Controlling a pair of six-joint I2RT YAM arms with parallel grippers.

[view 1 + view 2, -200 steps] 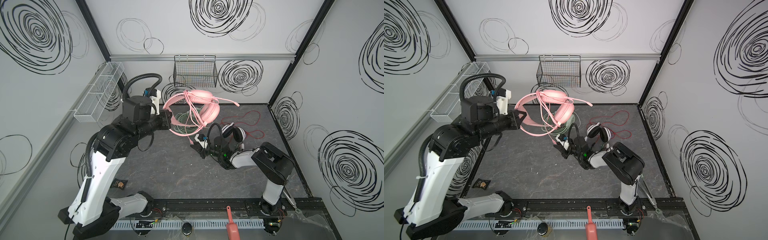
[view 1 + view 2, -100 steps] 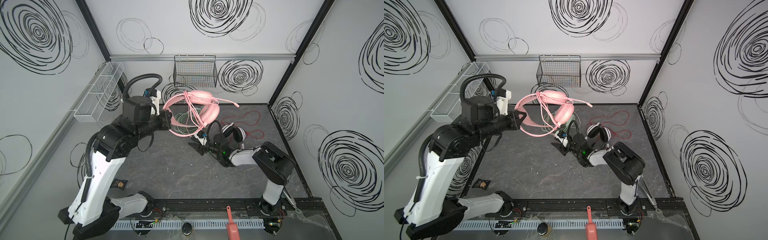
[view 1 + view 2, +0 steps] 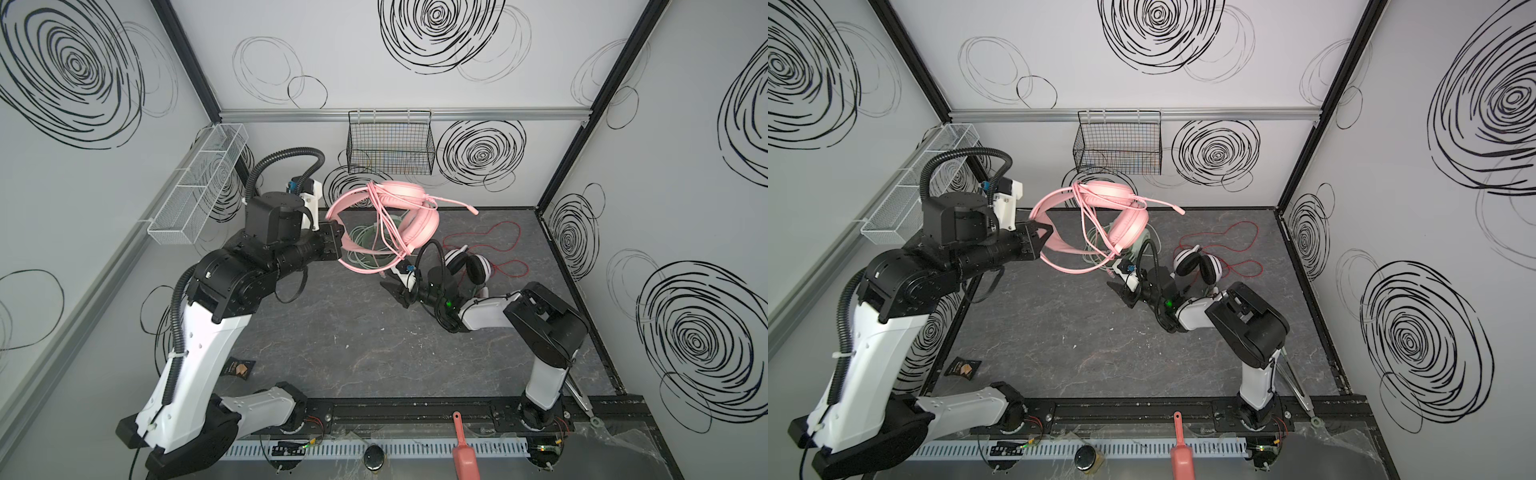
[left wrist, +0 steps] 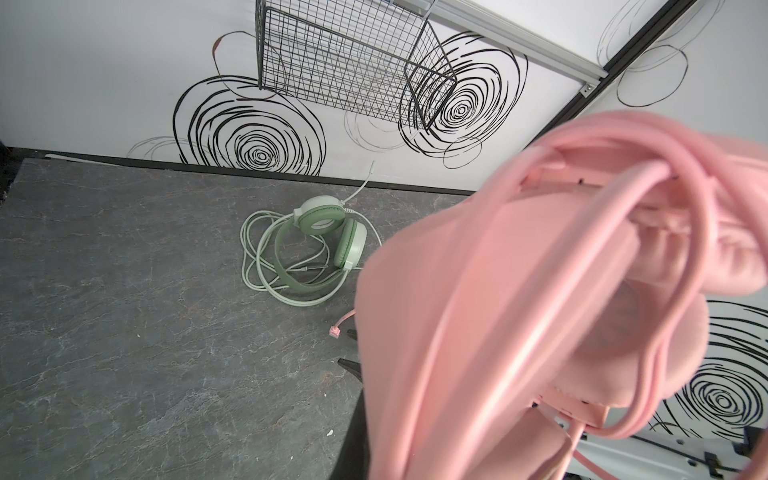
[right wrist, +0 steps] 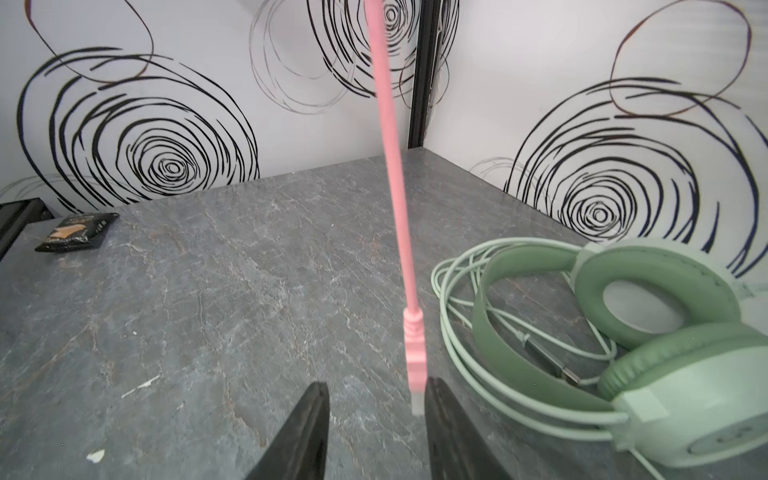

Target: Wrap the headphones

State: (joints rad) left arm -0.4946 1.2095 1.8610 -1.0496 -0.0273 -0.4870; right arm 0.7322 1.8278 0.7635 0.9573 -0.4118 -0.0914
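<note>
The pink headphones [image 3: 419, 226] [image 3: 1129, 226] hang in the air, and their band and cable loops fill the left wrist view [image 4: 519, 311]. My left gripper [image 3: 338, 239] [image 3: 1045, 235] is shut on the headband. The pink cable is looped over the band, and its plug [image 5: 415, 353] dangles between the open fingers of my right gripper [image 5: 374, 384] [image 3: 392, 289], low over the table. The mint-green headphones [image 4: 328, 220] [image 5: 648, 291] lie on the table with their cable coiled around them. The white-and-black headphones [image 3: 469, 266] stand behind the right arm, their red cable [image 3: 498, 237] spread loosely.
A black wire basket [image 3: 390, 145] hangs on the back wall and a white mesh tray [image 3: 199, 183] on the left wall. A dark packet [image 3: 239, 369] [image 5: 77, 232] lies at the table's front left. A pink scoop [image 3: 465, 453] rests beyond the front rail.
My right gripper's jaws have spread wider, and the pink plug now hangs loose between them. The left arm and the pink headphones have barely moved.
</note>
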